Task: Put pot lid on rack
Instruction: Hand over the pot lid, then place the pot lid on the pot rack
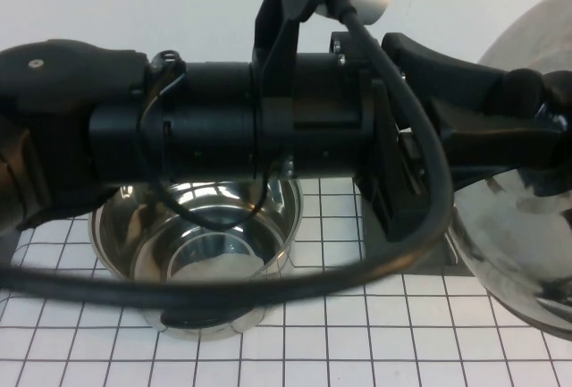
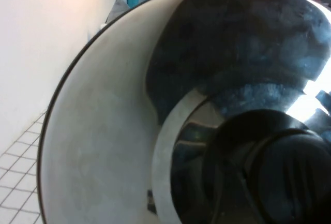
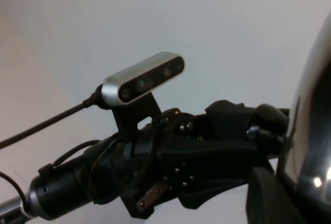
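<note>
The pot lid [image 1: 514, 244] is a big shiny steel dome held on edge at the right, above the table. My left gripper [image 1: 534, 105] reaches across from the left and is shut on the lid's black knob [image 2: 269, 175]. The lid's dome [image 2: 103, 131] fills the left wrist view. The right wrist view shows the left gripper on the knob [image 3: 266, 125] and the lid's rim [image 3: 310, 105]. A dark part of my right gripper [image 3: 271, 198] shows close beside the lid. A dark grey strip under the arm may be the rack [image 1: 436, 260]; its wire loops are hidden.
A deep steel pot [image 1: 198, 253] stands on the white gridded table [image 1: 357, 342] under the left arm. The left arm's body [image 1: 223, 123] and its cable [image 1: 268, 281] block much of the high view. A pale wall stands behind.
</note>
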Action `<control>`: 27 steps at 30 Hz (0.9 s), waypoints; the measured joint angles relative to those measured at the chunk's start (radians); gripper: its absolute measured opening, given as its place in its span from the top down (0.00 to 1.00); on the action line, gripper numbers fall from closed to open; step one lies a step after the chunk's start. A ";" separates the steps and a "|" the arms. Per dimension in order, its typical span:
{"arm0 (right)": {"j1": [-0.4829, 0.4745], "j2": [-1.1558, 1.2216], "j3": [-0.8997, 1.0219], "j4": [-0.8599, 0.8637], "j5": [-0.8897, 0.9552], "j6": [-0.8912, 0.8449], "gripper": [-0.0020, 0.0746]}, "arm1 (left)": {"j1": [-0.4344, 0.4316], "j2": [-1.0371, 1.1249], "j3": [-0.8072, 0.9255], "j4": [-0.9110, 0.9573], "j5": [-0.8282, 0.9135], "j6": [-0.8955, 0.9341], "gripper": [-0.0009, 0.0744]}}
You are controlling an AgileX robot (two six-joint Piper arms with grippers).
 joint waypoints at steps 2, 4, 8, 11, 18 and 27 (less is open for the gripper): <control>0.000 0.014 0.000 0.000 0.000 -0.027 0.80 | 0.000 0.011 0.000 -0.004 -0.006 -0.008 0.53; 0.000 0.023 0.000 -0.002 0.007 -0.067 0.82 | 0.000 0.020 0.000 -0.008 -0.009 -0.014 0.46; 0.000 0.037 0.000 -0.009 0.012 -0.143 0.84 | 0.000 0.025 0.000 -0.012 -0.010 -0.021 0.32; 0.002 0.046 0.000 -0.013 -0.002 -0.171 0.85 | 0.000 0.025 0.000 0.013 -0.030 -0.038 0.30; -0.001 0.135 0.002 -0.038 -0.157 -0.247 0.91 | -0.004 0.019 -0.002 0.190 -0.065 -0.122 0.47; -0.001 0.419 -0.145 -0.040 -0.069 -0.384 0.91 | 0.084 -0.038 -0.002 0.522 -0.079 -0.409 0.95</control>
